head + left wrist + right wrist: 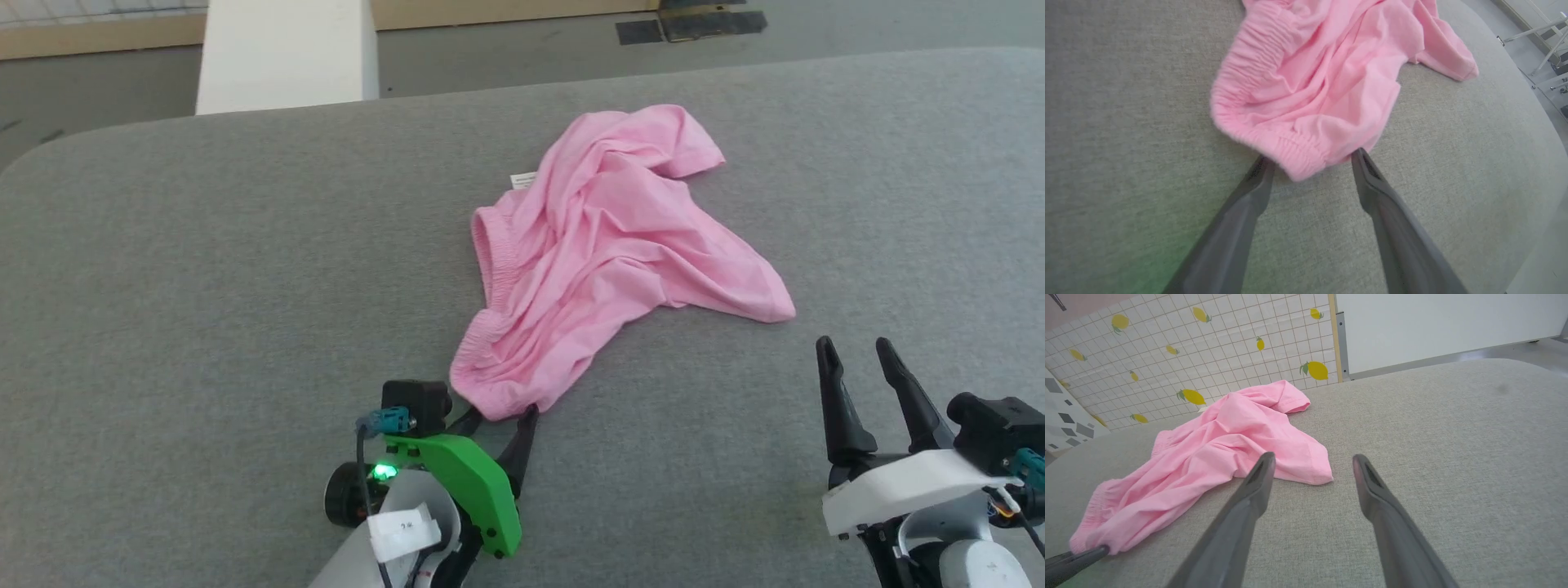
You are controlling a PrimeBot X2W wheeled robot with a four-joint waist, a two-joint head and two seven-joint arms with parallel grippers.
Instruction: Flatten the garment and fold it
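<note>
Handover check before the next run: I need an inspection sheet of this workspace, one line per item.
Surface: grey fabric-covered table, rounded corner, flat.
Job's things: light-pink thin fabric shorts, crumpled, unfolded; small white label at far edge.
Clutter: nothing seen.
Grippers: left gripper open, waistband corner between its fingers; right gripper open, apart from shorts.
Cables: dark cable with a teal connector at left wrist; teal plug at right wrist.
Surroundings: white block, grey floor, lemon-patterned tiled wall beyond table.
</note>
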